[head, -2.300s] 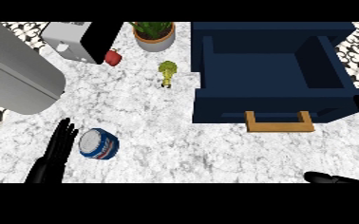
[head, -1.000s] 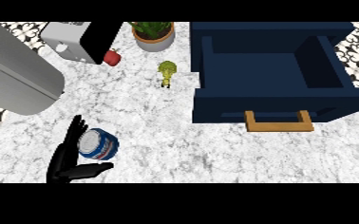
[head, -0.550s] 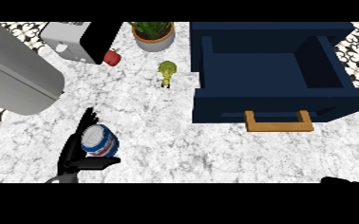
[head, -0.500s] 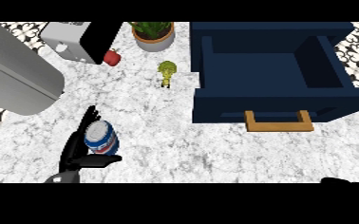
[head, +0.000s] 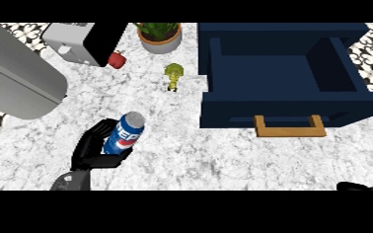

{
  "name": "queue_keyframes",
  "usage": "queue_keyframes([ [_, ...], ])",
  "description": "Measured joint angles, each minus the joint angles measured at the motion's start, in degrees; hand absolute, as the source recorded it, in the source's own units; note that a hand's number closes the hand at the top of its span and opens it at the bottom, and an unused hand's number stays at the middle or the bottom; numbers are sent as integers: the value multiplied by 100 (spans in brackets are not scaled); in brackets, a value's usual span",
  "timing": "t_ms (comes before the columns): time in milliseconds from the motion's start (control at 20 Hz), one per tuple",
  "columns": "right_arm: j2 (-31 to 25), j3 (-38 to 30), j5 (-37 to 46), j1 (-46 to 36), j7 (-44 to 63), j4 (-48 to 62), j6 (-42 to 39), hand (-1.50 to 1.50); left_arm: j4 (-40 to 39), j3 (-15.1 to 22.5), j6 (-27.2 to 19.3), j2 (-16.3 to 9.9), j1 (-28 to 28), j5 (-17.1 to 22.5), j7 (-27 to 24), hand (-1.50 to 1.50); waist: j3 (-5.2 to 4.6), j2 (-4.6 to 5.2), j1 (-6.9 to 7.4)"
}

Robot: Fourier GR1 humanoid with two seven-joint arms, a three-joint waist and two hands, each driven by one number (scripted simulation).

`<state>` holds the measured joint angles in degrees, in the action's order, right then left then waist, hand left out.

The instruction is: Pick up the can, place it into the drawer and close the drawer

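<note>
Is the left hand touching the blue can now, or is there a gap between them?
Touching. In the head view the left hand has its fingers and thumb curled round the blue can, with no gap between them.

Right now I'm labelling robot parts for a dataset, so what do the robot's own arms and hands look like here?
The left hand is glossy black with slim, segmented fingers and a thumb, on a grey forearm at the lower edge. Of the right hand only a black sliver shows, bottom right. No cables or markings are visible.

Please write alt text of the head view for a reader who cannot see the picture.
The robot's left hand holds a blue can above a marble counter, fingers curled round it. To the right, a dark blue drawer with a wooden handle stands open; a potted plant stands behind.
</note>
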<state>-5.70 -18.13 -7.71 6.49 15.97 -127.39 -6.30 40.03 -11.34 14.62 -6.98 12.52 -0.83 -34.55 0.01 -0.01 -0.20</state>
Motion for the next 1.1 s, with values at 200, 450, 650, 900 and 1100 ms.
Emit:
queue_keyframes([
  [200, 46, -9, 81, 18, -43, 7, 16, -150, -22, 115, 7, 115, 106, -1, -100, 150, -1, 0, -1],
  [450, 20, -7, 126, -91, 1, 38, 25, -150, -82, 26, -304, 321, 537, 200, 55, 150, -2, 3, -11],
  [650, 65, 90, 232, -106, 29, -46, 61, -150, -518, -253, -956, 524, 1373, 327, 187, 150, -5, 17, -56],
  [900, 85, 49, 252, -11, -11, -103, 34, -150, -590, -314, -1163, 544, 1998, 470, 500, 150, -4, 8, -41],
  [1100, 19, 20, 302, -148, 197, -240, 129, -150, -51, 35, -1391, 634, 2098, 491, 1004, 150, -1, -7, -5],
])
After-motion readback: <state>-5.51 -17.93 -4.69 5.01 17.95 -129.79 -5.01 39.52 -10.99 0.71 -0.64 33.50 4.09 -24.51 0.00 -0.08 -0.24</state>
